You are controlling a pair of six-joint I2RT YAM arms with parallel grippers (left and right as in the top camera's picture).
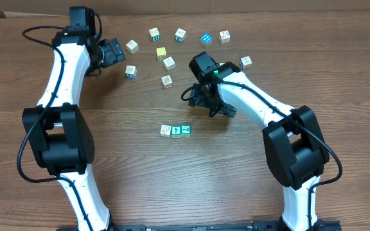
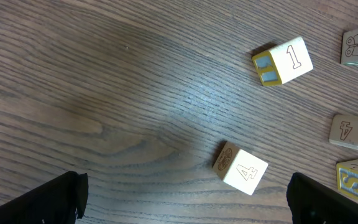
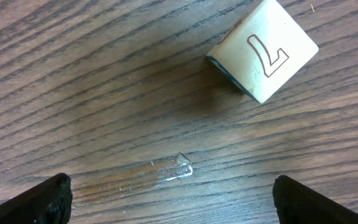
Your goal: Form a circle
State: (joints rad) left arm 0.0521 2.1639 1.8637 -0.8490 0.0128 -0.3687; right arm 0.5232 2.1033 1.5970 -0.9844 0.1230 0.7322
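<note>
Blocks (image 1: 169,63) everywhere along the far side of the bench (image 1: 108,147), a loose scatter and no ring to speak of. Nearer the middle, a short row of three (image 1: 176,130) sits edge to edge: one pale, two teal-green.

Left pincer (image 1: 114,52) is up at the far left, jaws spread wide, gripping nothing. A pale block (image 1: 132,45) lies just beside it and a second pale block (image 1: 130,71) is near. From its wrist view, both fingers (image 2: 55,199) frame bare wood. Ahead lie a cream block marked 4 (image 2: 241,168) and a yellow-sided block marked 1 (image 2: 283,61), apart from each other, and more blocks crowd the right edge.

Right pincer (image 1: 214,104) hangs mid-bench, between the scatter and the row, also wide open and empty. Its wrist view shows a pale block marked 7 (image 3: 263,50) ahead of the fingertips, untouched and turned corner-on to the camera. A small shiny scuff (image 3: 173,169) marks the wood between the block and the fingertips.
</note>
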